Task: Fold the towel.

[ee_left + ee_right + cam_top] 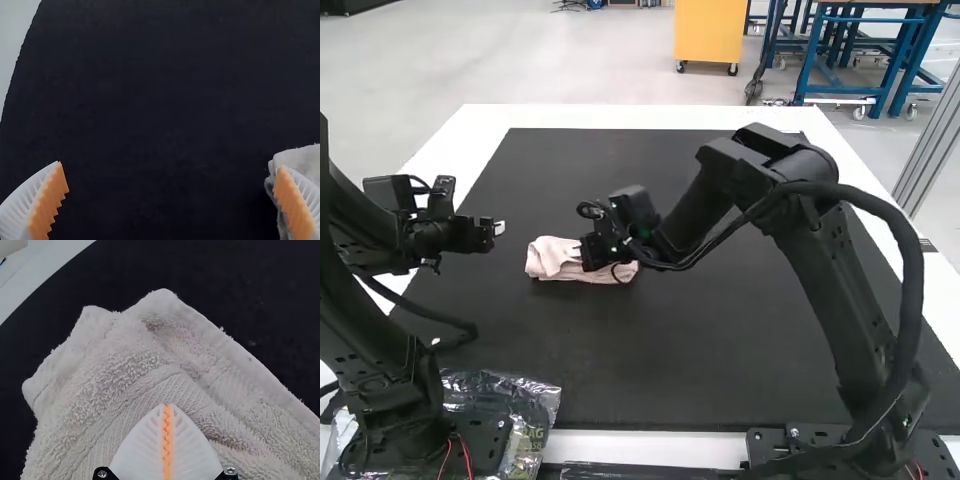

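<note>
Over the mat, left of the towel, is my left gripper (498,228). My right gripper (592,250) is at the towel (552,257), which lies as a small, thick folded bundle left of the mat's middle. In the left wrist view my left gripper (170,165) is open with bare mat between its fingers, and one finger overlaps the edge of the towel (304,157). In the right wrist view my right gripper (167,406) is shut above the layered, creased towel (115,385); no cloth is visible between its pads, and its fingers cover part of the towel.
A black mat (660,370) covers most of the white table (620,117). Clear crinkled plastic packaging (535,400) lies at the near left, beside the left arm's base. The right arm reaches across the mat's middle.
</note>
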